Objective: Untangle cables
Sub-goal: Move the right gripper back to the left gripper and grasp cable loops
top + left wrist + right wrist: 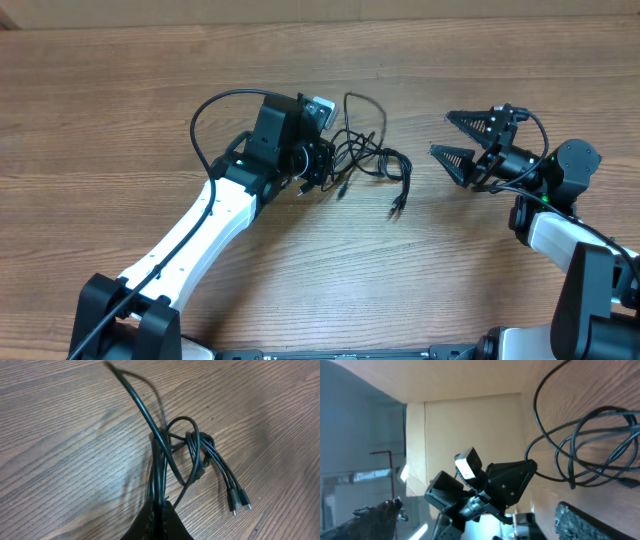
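- Left fingers (161, 519): dark, rough-textured tips clamped shut on the cables (195, 455), thin glossy black cords.
- Knotted loops just beyond those tips, two metal-ended plugs (239, 505) trailing past, hanging over wood-grain table (350, 270).
- Right fingers (441, 134): spread wide, well apart from the bundle.

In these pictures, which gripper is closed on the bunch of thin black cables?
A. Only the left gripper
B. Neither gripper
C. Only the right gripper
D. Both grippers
A. In the left wrist view, the left gripper is shut on strands of the cables. In the overhead view, the right gripper is open and stands apart from the bunch.
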You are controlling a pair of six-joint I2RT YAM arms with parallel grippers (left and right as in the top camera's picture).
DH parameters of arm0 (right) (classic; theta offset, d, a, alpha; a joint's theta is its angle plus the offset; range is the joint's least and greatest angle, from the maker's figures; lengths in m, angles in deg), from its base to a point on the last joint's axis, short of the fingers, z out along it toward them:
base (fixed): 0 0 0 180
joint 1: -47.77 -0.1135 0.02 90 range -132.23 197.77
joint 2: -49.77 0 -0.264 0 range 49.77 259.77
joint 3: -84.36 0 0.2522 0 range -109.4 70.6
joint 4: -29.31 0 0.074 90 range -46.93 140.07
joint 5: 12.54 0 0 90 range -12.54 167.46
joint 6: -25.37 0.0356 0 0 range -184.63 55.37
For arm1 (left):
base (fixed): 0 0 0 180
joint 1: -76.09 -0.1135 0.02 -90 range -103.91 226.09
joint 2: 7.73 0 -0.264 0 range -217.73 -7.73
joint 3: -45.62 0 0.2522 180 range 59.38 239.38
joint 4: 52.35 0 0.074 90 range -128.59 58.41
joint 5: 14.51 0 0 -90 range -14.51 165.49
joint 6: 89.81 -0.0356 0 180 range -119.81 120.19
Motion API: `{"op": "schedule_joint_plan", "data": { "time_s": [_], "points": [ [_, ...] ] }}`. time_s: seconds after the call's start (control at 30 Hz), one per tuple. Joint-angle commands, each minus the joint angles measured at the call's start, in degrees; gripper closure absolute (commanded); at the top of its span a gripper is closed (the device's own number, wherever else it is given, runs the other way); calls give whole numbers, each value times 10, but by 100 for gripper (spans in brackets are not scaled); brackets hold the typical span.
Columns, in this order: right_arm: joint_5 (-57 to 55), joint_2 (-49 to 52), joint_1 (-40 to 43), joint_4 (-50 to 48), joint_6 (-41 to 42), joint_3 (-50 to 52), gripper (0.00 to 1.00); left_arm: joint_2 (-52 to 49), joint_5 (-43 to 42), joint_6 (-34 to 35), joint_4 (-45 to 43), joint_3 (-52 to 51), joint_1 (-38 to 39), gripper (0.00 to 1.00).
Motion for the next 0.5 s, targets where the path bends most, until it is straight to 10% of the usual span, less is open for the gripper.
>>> {"op": "schedule_joint_plan", "data": {
  "time_s": [0.0,0.47],
  "points": [
    [7,-7,-8,-1,-36,-3,0,-5,3,-9,-8,0,-6,96],
    [-81,-7,-140,216,-221,-3,1,-5,3,-8,-16,0,-6,96]
  ]
}}
